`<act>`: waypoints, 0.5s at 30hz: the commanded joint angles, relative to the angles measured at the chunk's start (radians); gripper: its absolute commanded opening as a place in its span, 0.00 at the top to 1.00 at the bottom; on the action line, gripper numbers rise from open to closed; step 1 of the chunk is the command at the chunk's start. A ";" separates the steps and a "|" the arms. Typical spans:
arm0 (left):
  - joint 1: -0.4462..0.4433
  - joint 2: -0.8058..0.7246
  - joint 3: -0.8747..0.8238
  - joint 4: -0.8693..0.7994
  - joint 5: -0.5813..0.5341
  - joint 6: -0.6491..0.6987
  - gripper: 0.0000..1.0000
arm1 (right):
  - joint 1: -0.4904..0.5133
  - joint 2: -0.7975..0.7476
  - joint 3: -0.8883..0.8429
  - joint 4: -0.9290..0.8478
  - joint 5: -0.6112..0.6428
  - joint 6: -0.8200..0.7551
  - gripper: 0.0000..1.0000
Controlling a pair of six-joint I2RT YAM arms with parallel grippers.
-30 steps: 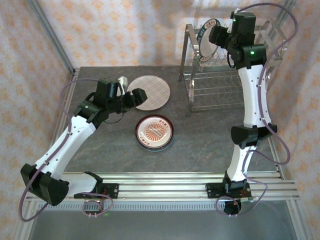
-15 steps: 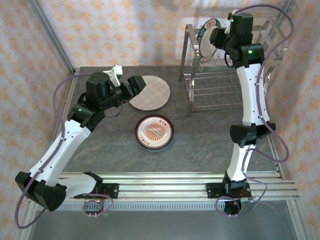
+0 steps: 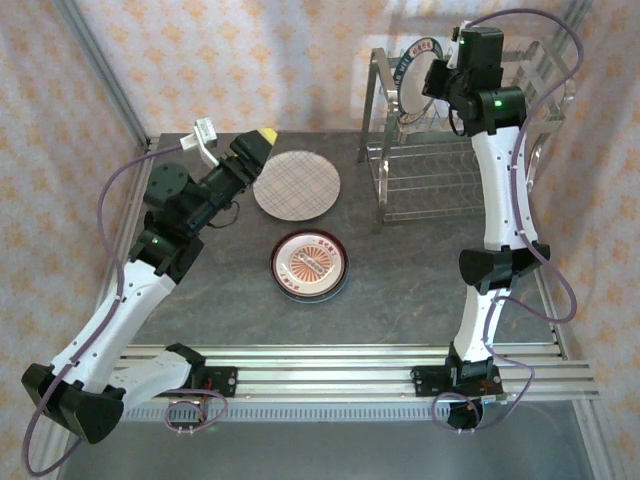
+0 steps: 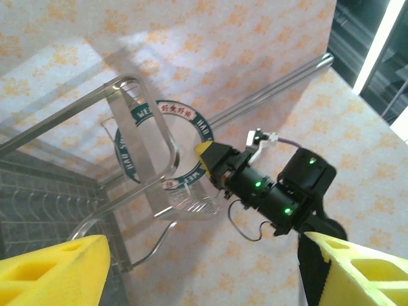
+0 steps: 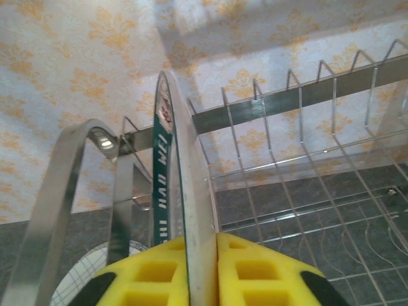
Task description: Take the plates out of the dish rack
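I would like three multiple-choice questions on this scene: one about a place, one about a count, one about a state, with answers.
1. Where does the plaid plate lie?
A. on the table, left of the dish rack
B. on the rack's lower shelf
C. on its upper shelf

2. How many plates lie flat on the table?
A. four
B. two
C. none

3. The right gripper is:
A. open
B. shut on a rack leg
C. shut on the teal-rimmed plate

Answers: 1 A, it lies flat there. 2 A, the plaid plate and a stack of three with the orange-centred plate on top. 3 C, its yellow pads press both faces.
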 commanded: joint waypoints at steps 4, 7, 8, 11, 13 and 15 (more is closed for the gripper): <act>-0.006 0.001 0.008 0.128 0.000 -0.028 0.23 | 0.035 0.000 0.025 0.013 0.071 -0.039 0.99; -0.008 0.007 0.012 0.128 0.004 -0.027 0.22 | 0.053 -0.010 0.031 0.023 0.115 -0.058 1.00; -0.010 0.010 0.012 0.130 0.004 -0.028 0.22 | 0.058 -0.010 0.035 0.027 0.127 -0.063 1.00; -0.018 0.020 0.020 0.131 0.005 -0.029 0.22 | 0.074 -0.018 0.056 0.027 0.175 -0.080 1.00; -0.026 0.032 0.032 0.128 0.008 -0.028 0.23 | 0.090 -0.030 0.063 0.032 0.221 -0.091 1.00; -0.040 0.052 0.050 0.128 0.018 -0.027 0.23 | 0.099 -0.048 0.062 0.039 0.264 -0.100 1.00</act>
